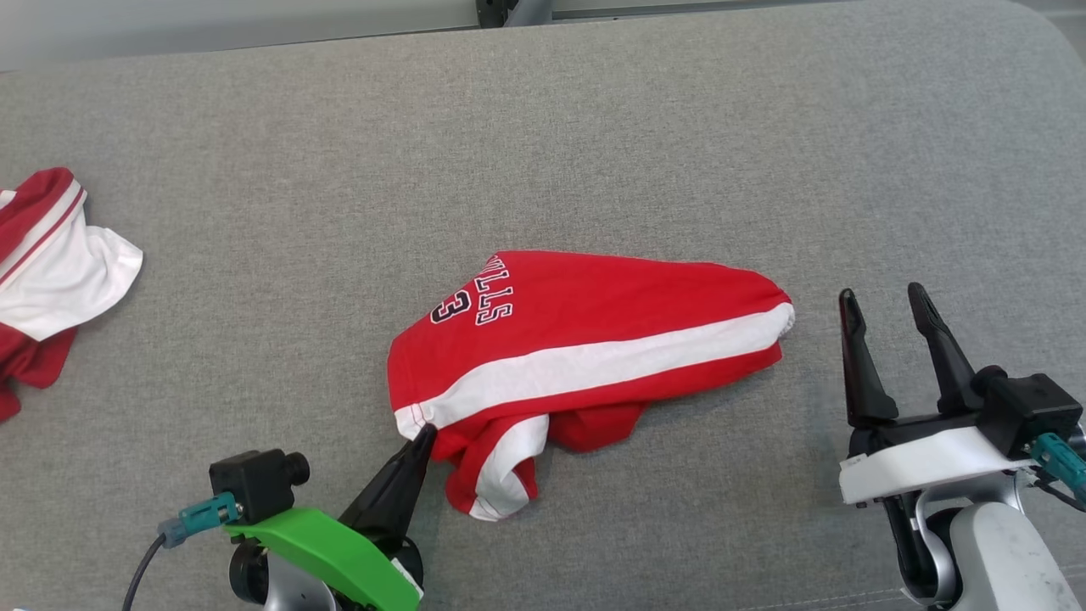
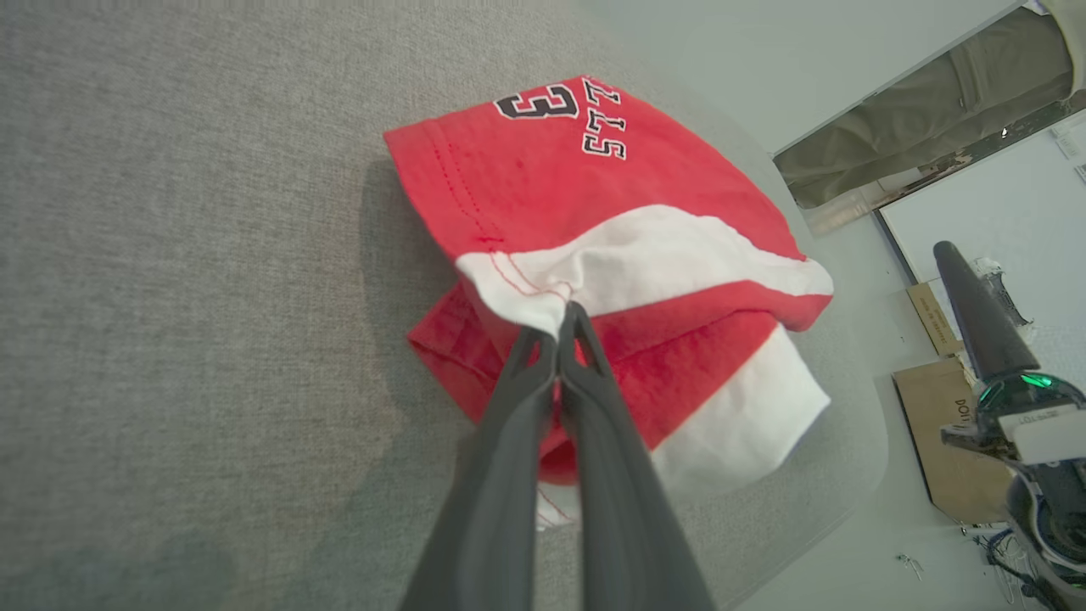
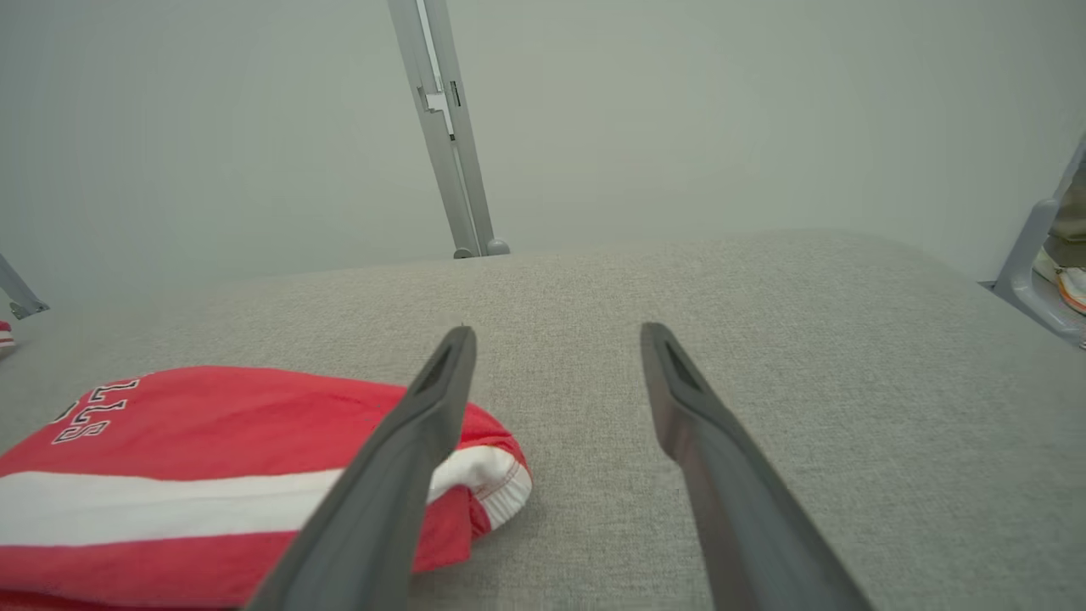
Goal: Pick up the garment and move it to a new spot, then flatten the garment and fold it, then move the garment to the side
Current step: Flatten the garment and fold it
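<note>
Garment (image 1: 594, 339) lies crumpled mid-table (image 1: 594, 127) on the grey cover. It is red knit with a broad white stripe and dark lettering near its far-left end. It sits doubled over itself, with a loose fold spilling out toward the robot.

Left fingers (image 2: 509, 441) are pressed together on the white-striped hem corner at the garment's near-left end, and cloth puckers at the pinch. Right fingers (image 1: 857, 356) stand apart and hold nothing, just off the garment's right end above the table.

Handling, as judged:
- Light, limp cloth with no stiffness. It should drape and trail from any single hold, and the layers may slide over one another.
- The stitched hem looks like the firmest purchase, since the seam resists slipping out of a thin pinch.
- A matching hold at the rounded white-trimmed end (image 3: 501, 484) near the right fingers would let the cloth be stretched flat between two points.
- Not fragile. The main risk is pinching two layers at once.

A second red-and-white garment (image 1: 51, 263) sits at the table's left edge, well apart.
</note>
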